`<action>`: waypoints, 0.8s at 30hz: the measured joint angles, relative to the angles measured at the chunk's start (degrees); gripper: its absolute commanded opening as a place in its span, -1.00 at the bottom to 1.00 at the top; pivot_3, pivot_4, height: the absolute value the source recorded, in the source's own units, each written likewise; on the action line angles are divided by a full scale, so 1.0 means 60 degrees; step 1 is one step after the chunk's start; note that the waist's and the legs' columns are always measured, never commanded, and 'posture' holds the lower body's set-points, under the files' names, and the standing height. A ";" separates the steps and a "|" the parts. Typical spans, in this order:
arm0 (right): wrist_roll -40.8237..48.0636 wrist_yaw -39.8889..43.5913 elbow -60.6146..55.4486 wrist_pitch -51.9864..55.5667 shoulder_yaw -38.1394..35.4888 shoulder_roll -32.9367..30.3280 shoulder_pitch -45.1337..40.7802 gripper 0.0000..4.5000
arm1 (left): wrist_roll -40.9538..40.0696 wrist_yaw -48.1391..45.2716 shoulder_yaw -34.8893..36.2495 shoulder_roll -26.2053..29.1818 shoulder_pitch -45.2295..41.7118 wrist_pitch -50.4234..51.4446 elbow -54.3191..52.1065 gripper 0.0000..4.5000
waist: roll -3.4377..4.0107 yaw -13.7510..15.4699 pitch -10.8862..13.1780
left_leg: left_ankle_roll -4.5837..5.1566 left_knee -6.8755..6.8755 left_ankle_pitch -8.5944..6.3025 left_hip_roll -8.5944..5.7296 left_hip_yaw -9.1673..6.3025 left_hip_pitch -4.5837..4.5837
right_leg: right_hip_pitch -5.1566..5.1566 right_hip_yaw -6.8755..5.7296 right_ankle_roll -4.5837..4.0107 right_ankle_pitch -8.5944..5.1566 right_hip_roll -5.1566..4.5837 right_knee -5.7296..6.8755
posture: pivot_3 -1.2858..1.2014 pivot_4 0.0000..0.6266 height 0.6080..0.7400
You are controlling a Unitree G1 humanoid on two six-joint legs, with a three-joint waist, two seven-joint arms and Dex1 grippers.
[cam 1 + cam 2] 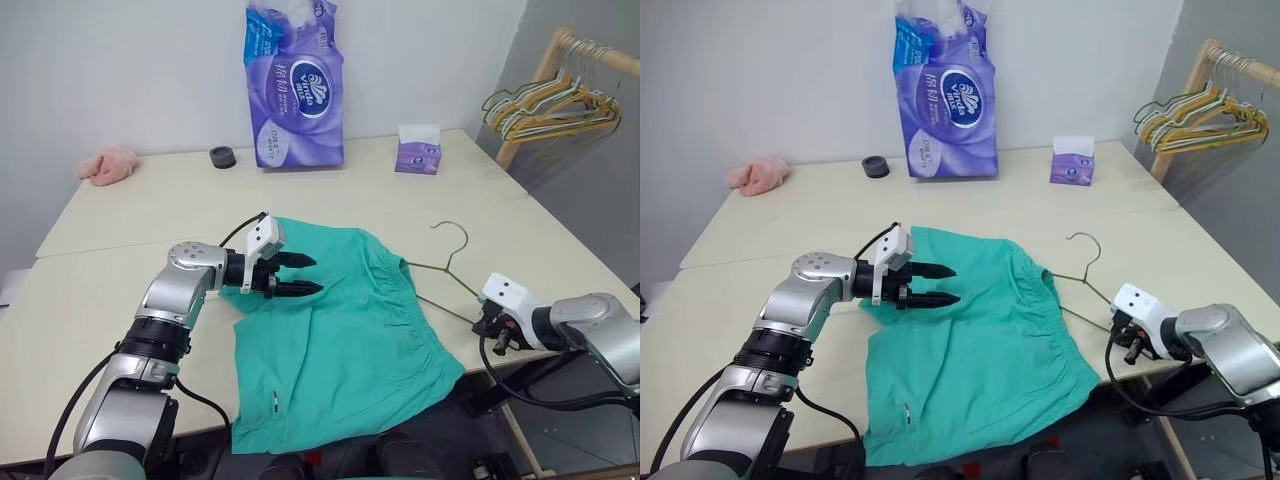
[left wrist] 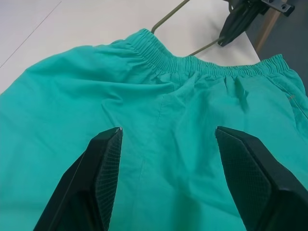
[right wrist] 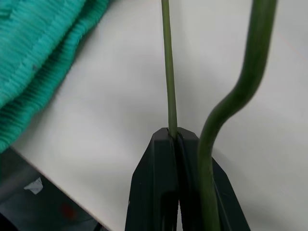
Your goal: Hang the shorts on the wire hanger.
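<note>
Lying flat on the worktop (image 1: 120, 215), the shorts (image 1: 340, 340) point waistband rightward; right tool (image 3: 176, 137) pinches the wire hanger (image 1: 445, 262), hook pointing away; left tool (image 1: 308, 274) hovers open, empty.

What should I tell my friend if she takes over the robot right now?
Left gripper: open, hovering over the shorts, holding nothing.
Right gripper: shut on the wire hanger, pinching its thin wire near the table's front edge.
The shorts lie flat on the table, waistband toward the hanger. Part of the hanger is tucked under the waistband; its hook sticks out on the bare table.
Done: hanger gripped.
Left: get the shorts hung properly on the hanger.
</note>
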 measured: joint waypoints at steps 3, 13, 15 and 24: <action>0.0275 0.0039 -0.0163 0.0423 -0.0001 0.0431 -0.0171 -1.00 | -0.0007 0.0041 0.0012 -0.0001 0.0001 0.0000 0.0000 0.44 | 0.0000 -0.0014 0.0000 | -0.0001 -0.0002 0.0000 0.0001 -0.0004 0.0000 | -0.0002 -0.0002 0.0000 0.0000 0.0000 0.0003 | -0.15 -0.89 1.00; 0.0486 -0.0506 -0.0483 0.1181 -0.0159 0.1216 -0.0787 -1.00 | -0.0249 0.0591 0.0409 -0.0235 -0.0335 0.0214 0.0211 0.68 | 0.0001 0.0029 0.0000 | -0.0001 0.0008 -0.0001 -0.0004 -0.0012 -0.0010 | -0.0005 -0.0009 -0.0001 0.0001 -0.0005 0.0006 | -0.15 -0.89 1.00; 0.0539 -0.0519 -0.0761 0.1285 -0.0231 0.1194 -0.0915 -1.00 | -0.0403 0.0892 0.0696 -0.0433 -0.0793 0.0226 0.0382 0.93 | 0.0000 0.0019 0.0000 | -0.0002 0.0011 -0.0001 -0.0004 -0.0013 -0.0012 | -0.0005 -0.0011 -0.0001 0.0001 -0.0005 0.0006 | -0.15 -0.90 1.00; 0.0379 -0.0646 -0.2050 0.1124 0.0085 0.1009 -0.1209 -1.00 | -0.0241 0.0106 0.0666 -0.0166 -0.2626 -0.0812 0.1070 0.99 | 0.0011 -0.0079 -0.0007 | -0.0009 -0.0003 -0.0003 -0.0004 -0.0014 -0.0007 | -0.0010 -0.0013 0.0000 0.0000 -0.0003 0.0006 | -0.16 -0.93 1.00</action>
